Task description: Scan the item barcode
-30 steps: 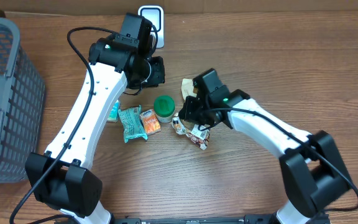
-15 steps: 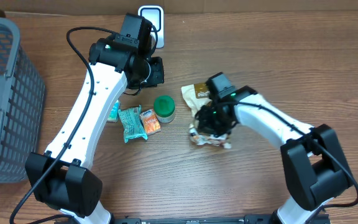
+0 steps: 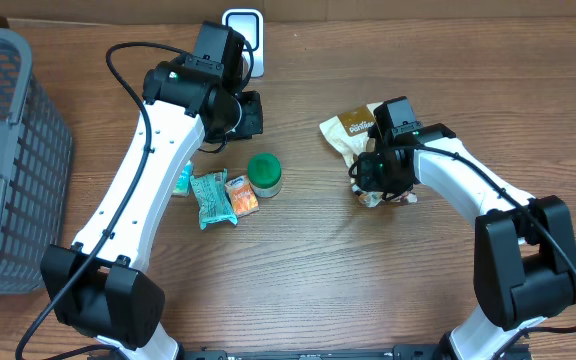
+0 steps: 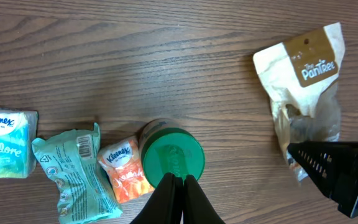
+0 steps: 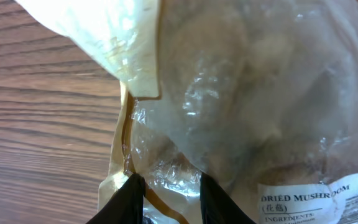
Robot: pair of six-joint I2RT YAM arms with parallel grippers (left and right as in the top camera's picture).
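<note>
1. I read this as the put-down step, and the barcode is not yet in front of a reader.
2. The bag of dried mushrooms lies on the table on my right side, well apart from the small packets. Its printed top points toward the far edge.
3. The right gripper sits over the bag's lower end. Its jaws stand a little apart with crinkled film bunched between them. I cannot tell whether they bite firmly or only straddle it.
4. The left gripper hangs above the green-lidded jar, jaws pressed together and holding nothing.
5. The white device at the far edge, just behind the left arm, looks to me like the scanner.
6. The right wrist view shows a white ingredients label at the bag's lower corner, with part of a barcode at its right end.
7. Next I let go of the bag and move the right gripper away. After that I turn the bag until the whole code shows and carry it across to the white device.
8. The film looks slippery and the contents are loose, so I expect the bag to sag and fold, which could hide the label.
</note>
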